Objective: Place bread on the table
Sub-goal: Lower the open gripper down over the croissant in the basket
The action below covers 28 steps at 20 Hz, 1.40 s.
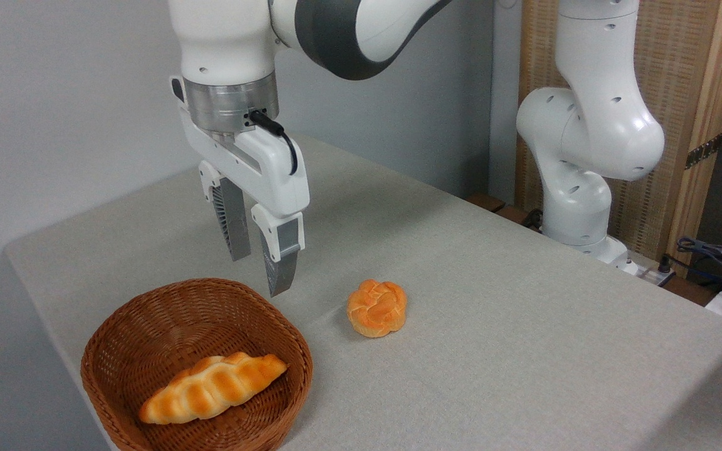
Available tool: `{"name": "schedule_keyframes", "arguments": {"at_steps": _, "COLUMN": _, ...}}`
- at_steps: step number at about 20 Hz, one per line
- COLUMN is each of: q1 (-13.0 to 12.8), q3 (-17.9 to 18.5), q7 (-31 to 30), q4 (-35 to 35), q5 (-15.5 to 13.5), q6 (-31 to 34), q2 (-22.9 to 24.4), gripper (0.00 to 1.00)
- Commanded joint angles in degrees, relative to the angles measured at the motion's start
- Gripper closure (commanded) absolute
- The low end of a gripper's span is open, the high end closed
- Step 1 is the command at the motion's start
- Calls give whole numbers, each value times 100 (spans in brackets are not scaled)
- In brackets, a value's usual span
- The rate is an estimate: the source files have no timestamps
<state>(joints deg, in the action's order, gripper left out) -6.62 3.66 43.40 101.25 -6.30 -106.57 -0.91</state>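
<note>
Nearest us, the wicker basket (148, 351) sat at seven o'clock, its lower rim cut off by the frame edge. Inside it lay the braided bread (210, 387), wholly in view. We saw the gripper (259, 266) hovering above the basket's far rim, fingers apart and empty. At its four o'clock a round knotted bun (376, 307) rested on the grey table (492, 326). Cables (721, 260) at three o'clock were hard to make out.

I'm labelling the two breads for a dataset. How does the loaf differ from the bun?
The loaf is long, braided, golden-brown; the bun is round, knotted, more orange. The loaf is the longer. The loaf lies in the basket; the bun sits on the table. Both look glossy and untouched.
</note>
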Motion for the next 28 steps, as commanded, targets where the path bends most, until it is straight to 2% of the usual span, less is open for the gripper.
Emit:
{"name": "schedule_keyframes", "arguments": {"at_steps": 1, "q1": -32, "q3": 64, "q7": 38, "q4": 9, "q5": 50, "q6": -56, "q2": 82, "gripper": 0}}
{"name": "schedule_keyframes", "arguments": {"at_steps": 4, "q1": -23, "q3": 73, "q7": -33, "q4": 9, "q5": 41, "q6": -338, "q2": 56, "gripper": 0}}
{"name": "schedule_keyframes", "arguments": {"at_steps": 8, "q1": -23, "q3": 178, "q7": -480, "q4": 9, "q5": 50, "q6": -908, "q2": -23, "gripper": 0}}
{"name": "schedule_keyframes", "arguments": {"at_steps": 16, "q1": -23, "q3": 187, "q7": -1385, "q4": 9, "q5": 67, "q6": -1840, "q2": -515, "gripper": 0}}
{"name": "schedule_keyframes", "arguments": {"at_steps": 28, "q1": -41, "q3": 170, "q7": -2449, "q4": 9, "q5": 67, "q6": -1885, "q2": -902, "gripper": 0}}
